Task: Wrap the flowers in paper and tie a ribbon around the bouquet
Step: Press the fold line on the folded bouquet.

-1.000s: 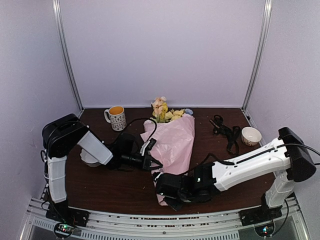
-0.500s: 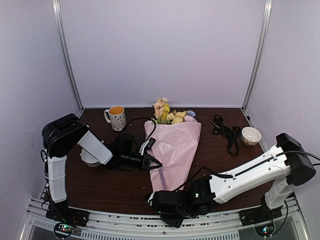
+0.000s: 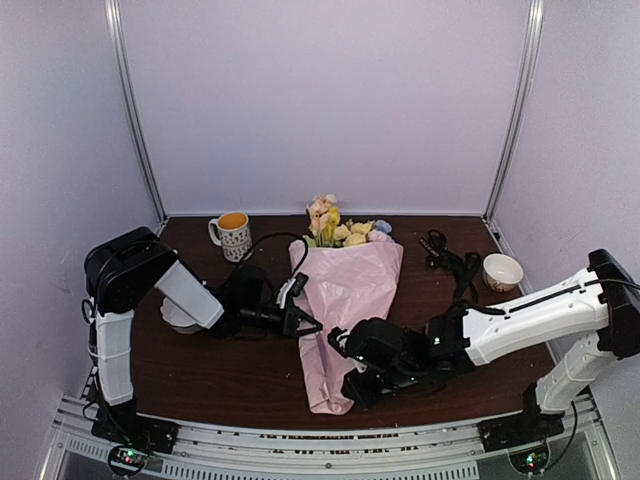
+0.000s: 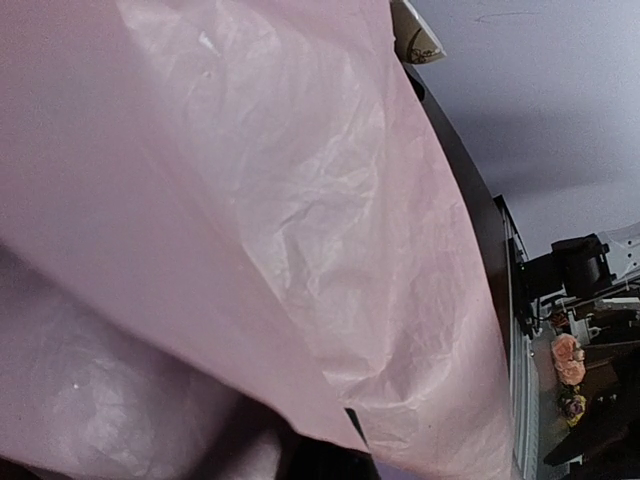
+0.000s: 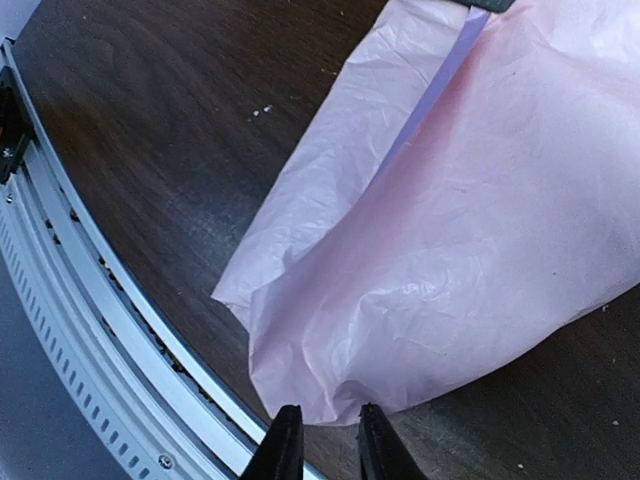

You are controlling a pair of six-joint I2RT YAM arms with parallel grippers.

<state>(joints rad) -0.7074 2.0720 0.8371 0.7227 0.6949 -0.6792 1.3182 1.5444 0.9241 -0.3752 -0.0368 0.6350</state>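
Dark wooden desk point(image 3: 200, 370) within pale walls. Mug point(image 3: 233, 236) print too small to read. Left claw point(image 3: 306, 323) closed at the paper's point(image 3: 345, 310) left edge; whether it pinches the sheet cannot be told. Right claw point(image 5: 322, 445) slightly parted, empty, just short of the cone's narrow near tip. One bouquet point(image 3: 352, 280) lies mid-desk, flowers point(image 3: 335, 225) at its far end; one ribbon point(image 3: 455, 268) and one bowl point(image 3: 502, 270) far right.

The pink paper point(image 3: 345, 300) makes a long cone around the yellow and peach flowers point(image 3: 335, 228). The black ribbon point(image 3: 455, 265) lies apart.
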